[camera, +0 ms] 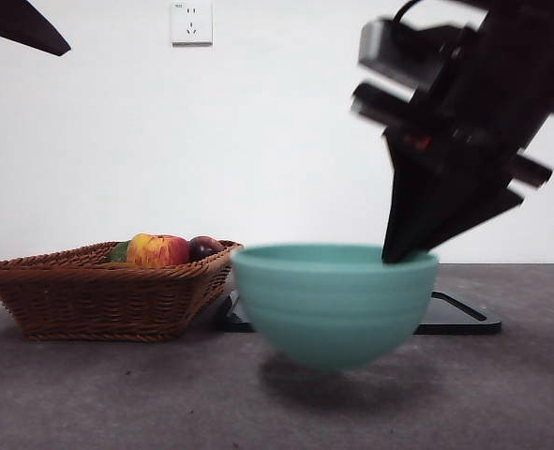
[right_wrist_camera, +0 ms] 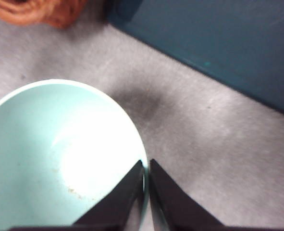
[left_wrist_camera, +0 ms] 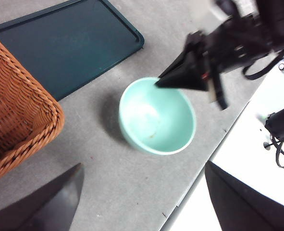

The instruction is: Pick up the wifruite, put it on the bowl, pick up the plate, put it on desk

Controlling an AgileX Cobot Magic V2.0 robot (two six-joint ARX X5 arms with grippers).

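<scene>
Right tool [camera: 403, 251] comes in from the upper right of the front view, arm pitched steeply downward, its black jaws pinched together on the rim of the bowl [camera: 333, 305], one jaw inside the wall and one outside, as the right wrist view [right_wrist_camera: 145, 173] confirms. The teal bowl [left_wrist_camera: 156, 118] appears lifted slightly clear of the counter [camera: 117, 394]: in the front view a soft shadow lies under its base with a thin gap between. The bowl interior [right_wrist_camera: 60, 163] shows only pale glaze with a few small brown specks. Left tool [left_wrist_camera: 142, 202] hangs well above the counter, jaws spread wide apart and holding nothing; in the front view only a black tip shows at the top left corner. Black tray [camera: 459, 319] lies flat behind the bowl, partly hidden by it. Wicker basket [camera: 98, 291] sits on the counter to the left of the bowl, near the tray. It holds a red-yellow apple [camera: 159, 250] and a dark purple fruit [camera: 204, 247] beside it. The wifruite cannot be made out in any view.
</scene>
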